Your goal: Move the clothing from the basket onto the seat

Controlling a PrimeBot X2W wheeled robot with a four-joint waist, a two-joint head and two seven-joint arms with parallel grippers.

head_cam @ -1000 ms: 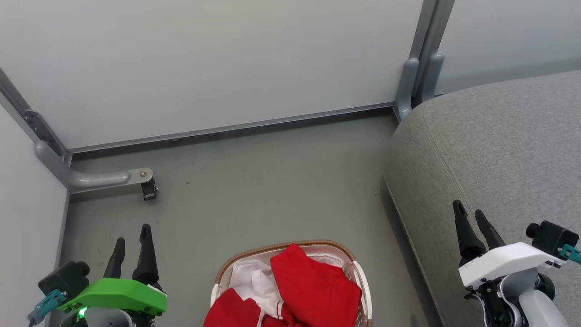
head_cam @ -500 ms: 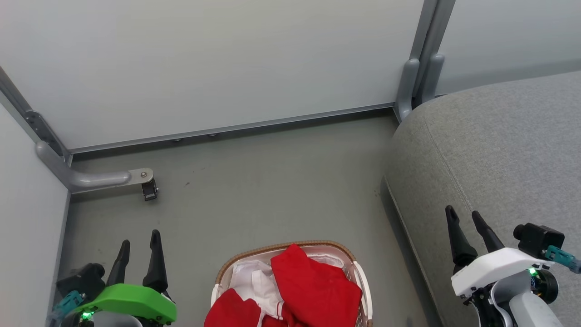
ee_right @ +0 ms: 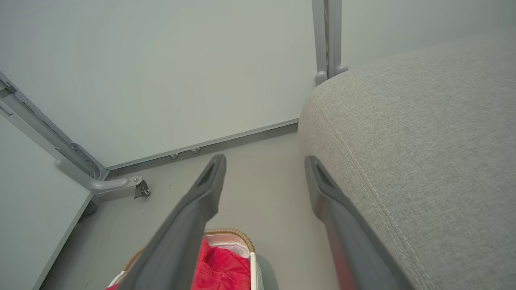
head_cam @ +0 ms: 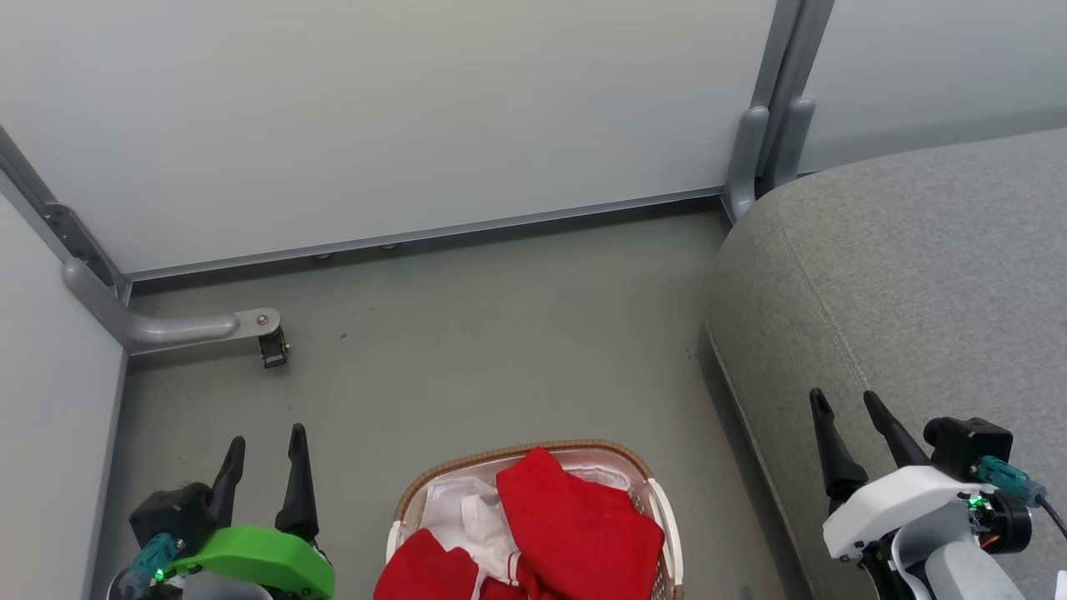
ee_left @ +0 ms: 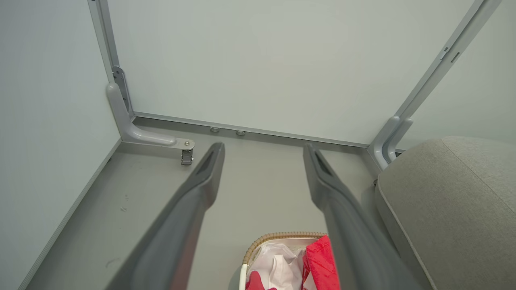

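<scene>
Soft bright red clothing [head_cam: 575, 525] in the oval cream perforated-plastic basket [head_cam: 517, 452] lies right of the nearer left gripper [head_cam: 267, 436]; it and the right gripper [head_cam: 844, 395] gape empty.

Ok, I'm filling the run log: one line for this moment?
left gripper: open, empty | right gripper: open, empty | clothing: in basket | seat: no clothing on visible part
</scene>
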